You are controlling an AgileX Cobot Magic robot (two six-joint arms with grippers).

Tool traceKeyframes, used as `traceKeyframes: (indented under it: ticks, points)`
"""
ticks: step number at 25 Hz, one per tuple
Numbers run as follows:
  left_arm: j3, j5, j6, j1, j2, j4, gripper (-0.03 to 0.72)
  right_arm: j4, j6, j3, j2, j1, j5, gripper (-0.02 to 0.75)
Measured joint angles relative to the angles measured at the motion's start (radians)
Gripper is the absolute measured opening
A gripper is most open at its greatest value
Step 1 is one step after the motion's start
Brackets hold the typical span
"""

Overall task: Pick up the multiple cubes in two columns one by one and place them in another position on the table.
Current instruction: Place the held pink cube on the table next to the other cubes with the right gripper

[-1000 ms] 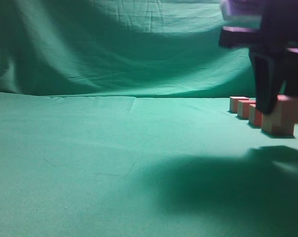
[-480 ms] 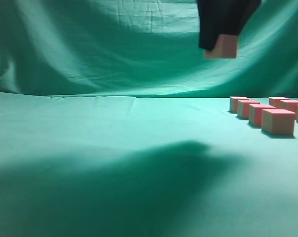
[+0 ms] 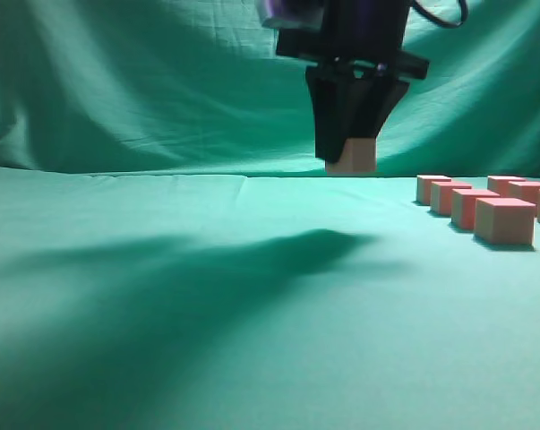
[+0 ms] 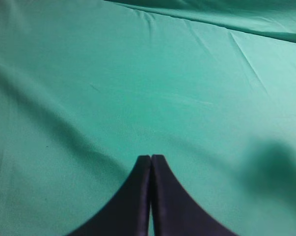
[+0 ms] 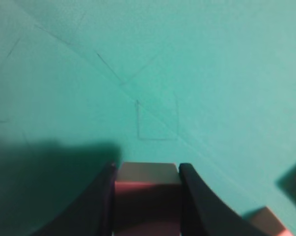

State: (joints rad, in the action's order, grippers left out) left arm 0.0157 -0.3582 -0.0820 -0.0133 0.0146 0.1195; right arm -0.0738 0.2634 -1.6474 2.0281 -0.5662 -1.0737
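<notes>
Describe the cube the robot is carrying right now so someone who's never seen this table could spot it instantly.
Start at the green cloth table and find the two columns of pink cubes at its right edge. Left of them, the black right gripper hangs above the cloth, clamping one cube. It is the only cube off the table.

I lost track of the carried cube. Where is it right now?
The carried cube hangs clamped in the right tool above the green cloth, centre-right in the exterior view, left of the two columns of cubes.

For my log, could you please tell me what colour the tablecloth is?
Green; the cloth shows best in the exterior view.
</notes>
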Motion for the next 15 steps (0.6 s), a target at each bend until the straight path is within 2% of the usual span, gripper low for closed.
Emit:
traceKeyframes:
  ticks: [15]
  points:
    - [0.000, 0.000, 0.000, 0.000, 0.000, 0.000, 0.000, -0.012, 0.067, -0.042, 0.112, -0.006, 0.096, 0.258]
